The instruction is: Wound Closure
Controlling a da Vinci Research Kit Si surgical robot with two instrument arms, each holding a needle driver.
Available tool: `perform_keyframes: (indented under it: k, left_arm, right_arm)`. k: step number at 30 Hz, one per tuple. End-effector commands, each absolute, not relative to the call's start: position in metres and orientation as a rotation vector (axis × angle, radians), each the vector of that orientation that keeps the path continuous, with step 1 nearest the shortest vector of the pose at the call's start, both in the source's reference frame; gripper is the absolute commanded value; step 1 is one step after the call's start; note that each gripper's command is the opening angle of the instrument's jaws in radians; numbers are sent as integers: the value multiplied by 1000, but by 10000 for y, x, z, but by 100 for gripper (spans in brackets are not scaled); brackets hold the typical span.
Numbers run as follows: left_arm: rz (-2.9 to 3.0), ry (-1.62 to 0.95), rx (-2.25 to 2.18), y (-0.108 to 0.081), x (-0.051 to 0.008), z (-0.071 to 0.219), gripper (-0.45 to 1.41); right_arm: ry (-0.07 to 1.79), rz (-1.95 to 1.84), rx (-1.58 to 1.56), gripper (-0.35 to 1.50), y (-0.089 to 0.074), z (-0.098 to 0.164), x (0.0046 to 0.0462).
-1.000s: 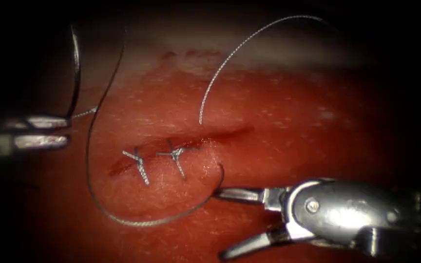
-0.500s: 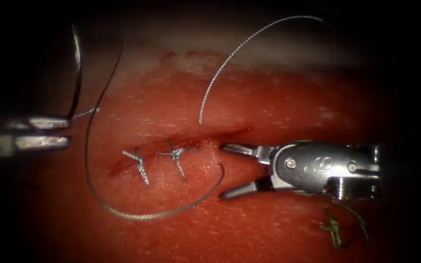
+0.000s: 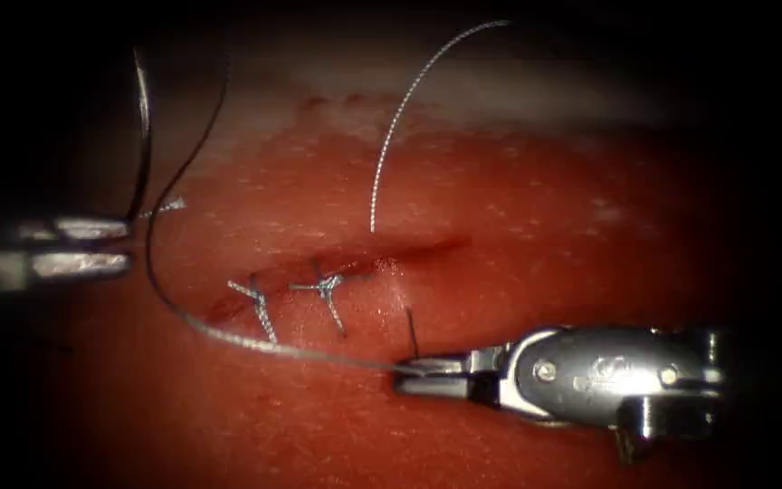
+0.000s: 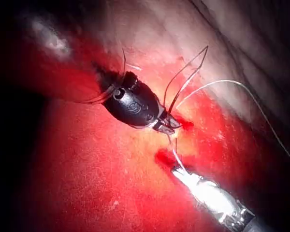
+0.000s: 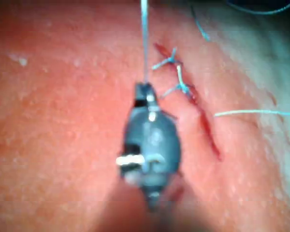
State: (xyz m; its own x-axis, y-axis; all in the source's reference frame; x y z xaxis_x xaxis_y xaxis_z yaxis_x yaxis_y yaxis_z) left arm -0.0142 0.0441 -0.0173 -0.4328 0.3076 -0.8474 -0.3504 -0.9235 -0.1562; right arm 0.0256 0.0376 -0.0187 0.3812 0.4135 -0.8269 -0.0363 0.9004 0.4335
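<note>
My left tool (image 3: 127,244) sits left of the cut (image 3: 409,249), shut on the dark curved needle (image 3: 143,136) near its lower end. The needle rises from the jaws, outside the tissue (image 3: 545,208). Thread (image 3: 255,342) sweeps from the upper left, down past the stitches, to my right tool (image 3: 405,371). That tool is shut on the thread just below the cut, with a short dark stretch running up from its jaws into the tissue. In the right wrist view the right tool (image 5: 144,89) holds the thread (image 5: 144,43) stretched straight. The left wrist view has the right tool (image 4: 168,124) beyond the left tool (image 4: 176,170).
Two knotted stitches (image 3: 260,308) (image 3: 328,292) cross the left part of the cut, and its right part gapes with red fluid. A pale loose thread end (image 3: 382,154) arcs up from just above the cut toward the top.
The right tool, open a second ago, swung near the cut, then dropped onto the thread and shut on it. The slack loop below the stitches is now drawn nearly straight. The left tool stayed put.
</note>
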Motion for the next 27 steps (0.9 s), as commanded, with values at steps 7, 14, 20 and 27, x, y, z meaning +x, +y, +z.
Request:
perform_keyframes:
  k: [7, 14, 20, 27]
  left_arm:
    - [2373, 58, -1390, 435, -147, -165, -35]
    - [2375, 56, -1387, 435, -147, -165, -35]
    - [2375, 56, -1387, 435, -147, -165, -35]
    - [2375, 56, -1387, 435, -147, -165, -35]
  right_arm:
    - [1189, 236, 471, -35, 341, -254, 270]
    - [1261, 244, 471, 34, 331, -291, 284]
    - [1219, 313, 275, 140, 379, -251, 271]
    - [1184, 339, 161, 143, 408, -180, 274]
